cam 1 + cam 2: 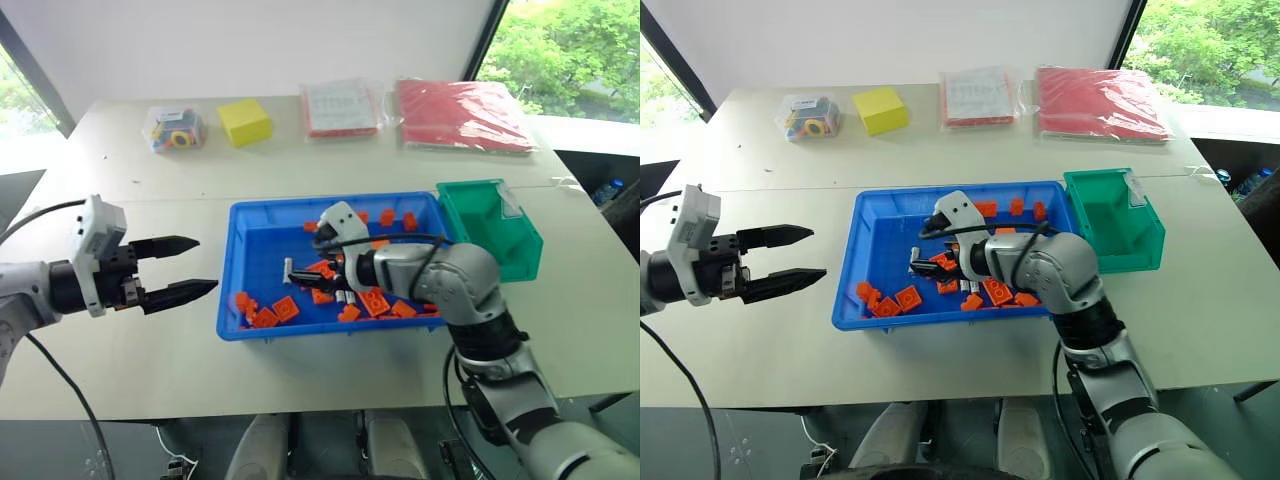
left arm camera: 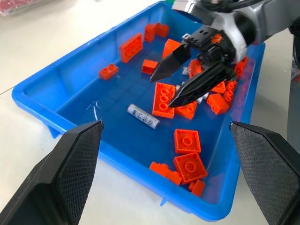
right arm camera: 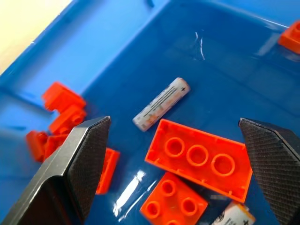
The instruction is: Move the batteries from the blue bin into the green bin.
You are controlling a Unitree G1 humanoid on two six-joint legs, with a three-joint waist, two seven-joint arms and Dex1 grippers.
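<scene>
Battery [image 3: 161,103] lies loose on the floor of the blue bin [image 1: 255,220] just ahead of your wide-open, empty right gripper [image 2: 187,79], long axis slanting across the jaws, beside a long orange brick [image 3: 199,158]; your open, empty left gripper [image 1: 178,269] hangs outside the bin.

The blue bin [image 2: 56,89] is glossy moulded plastic, its smooth floor catching highlights. The orange bricks [image 3: 197,157] are shiny hard plastic with studs. A battery [image 3: 161,103] has a smooth printed silvery-white wrap. Both grippers' fingers [image 2: 75,164] are matt black with a fine knurled texture. The green bin [image 1: 490,230] is smooth plastic. The table [image 1: 120,370] is matt, pale and even.
</scene>
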